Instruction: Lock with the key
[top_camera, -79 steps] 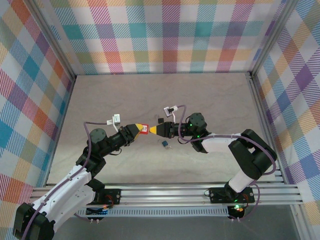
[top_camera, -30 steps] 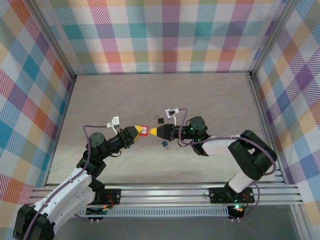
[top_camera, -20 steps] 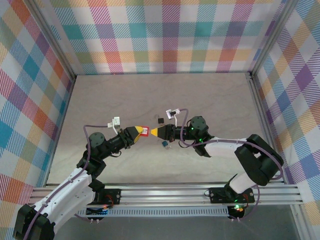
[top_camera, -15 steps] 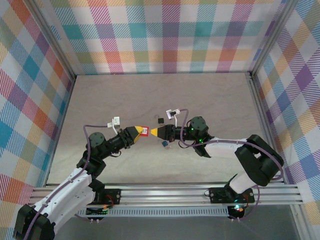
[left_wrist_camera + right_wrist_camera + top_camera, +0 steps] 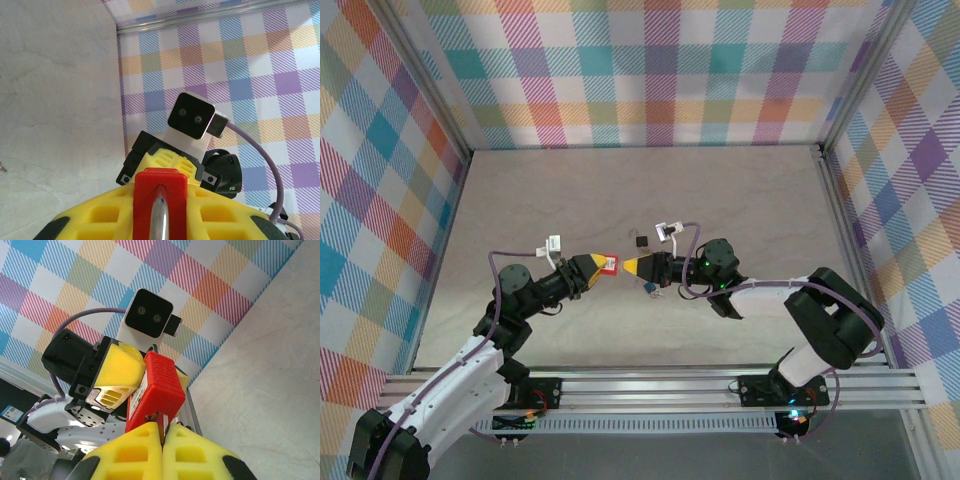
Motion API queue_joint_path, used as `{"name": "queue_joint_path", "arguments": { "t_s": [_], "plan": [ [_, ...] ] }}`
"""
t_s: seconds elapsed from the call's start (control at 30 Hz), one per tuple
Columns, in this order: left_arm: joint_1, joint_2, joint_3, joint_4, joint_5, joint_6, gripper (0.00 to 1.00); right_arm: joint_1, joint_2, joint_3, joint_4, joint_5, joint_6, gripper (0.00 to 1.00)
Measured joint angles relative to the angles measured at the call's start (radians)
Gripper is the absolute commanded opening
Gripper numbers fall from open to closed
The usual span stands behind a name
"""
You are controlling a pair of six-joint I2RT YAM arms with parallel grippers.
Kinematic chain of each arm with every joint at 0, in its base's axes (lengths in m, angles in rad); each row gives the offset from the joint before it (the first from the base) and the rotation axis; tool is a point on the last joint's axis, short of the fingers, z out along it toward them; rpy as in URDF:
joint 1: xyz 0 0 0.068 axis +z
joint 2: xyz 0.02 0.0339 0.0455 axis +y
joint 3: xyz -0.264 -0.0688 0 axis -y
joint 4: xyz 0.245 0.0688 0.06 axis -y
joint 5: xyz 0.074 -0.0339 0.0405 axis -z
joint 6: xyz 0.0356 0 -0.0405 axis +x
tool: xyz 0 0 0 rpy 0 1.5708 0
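A red padlock (image 5: 604, 264) hangs above the table, gripped by my left gripper (image 5: 594, 267). In the left wrist view the padlock (image 5: 160, 182) sits between the yellow fingers (image 5: 100, 215), its silver shackle (image 5: 160, 220) running back toward the camera. My right gripper (image 5: 629, 265) faces it from the right, shut on the key (image 5: 164, 422), a thin metal sliver poking out between the yellow pads (image 5: 135, 445). The key's tip is at the padlock's (image 5: 157, 382) underside, where the keyhole is. My left gripper's finger (image 5: 117, 372) shows behind the lock.
A small blue padlock (image 5: 648, 288) lies on the grey table (image 5: 570, 190) just below the right gripper. A small black padlock (image 5: 641, 241) lies just behind it. Plaid walls close in the left, back and right sides.
Both grippers have barely moved, staying tip to tip. The right arm's elbow swung out and back. The left grip is unchanged; the right gripper has closed.
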Motion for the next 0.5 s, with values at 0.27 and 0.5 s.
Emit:
{"name": "queue_joint_path", "arguments": {
  "t_s": [0.27, 0.5],
  "plan": [
    [0.013, 0.014, 0.000, 0.003, -0.001, -0.011, 0.00, 0.000, 0.022, 0.007, 0.016, 0.005, 0.001, 0.00],
    [0.034, 0.014, 0.000, 0.014, -0.042, -0.034, 0.00, -0.008, 0.060, 0.022, 0.048, -0.027, 0.009, 0.35]
  ]
}}
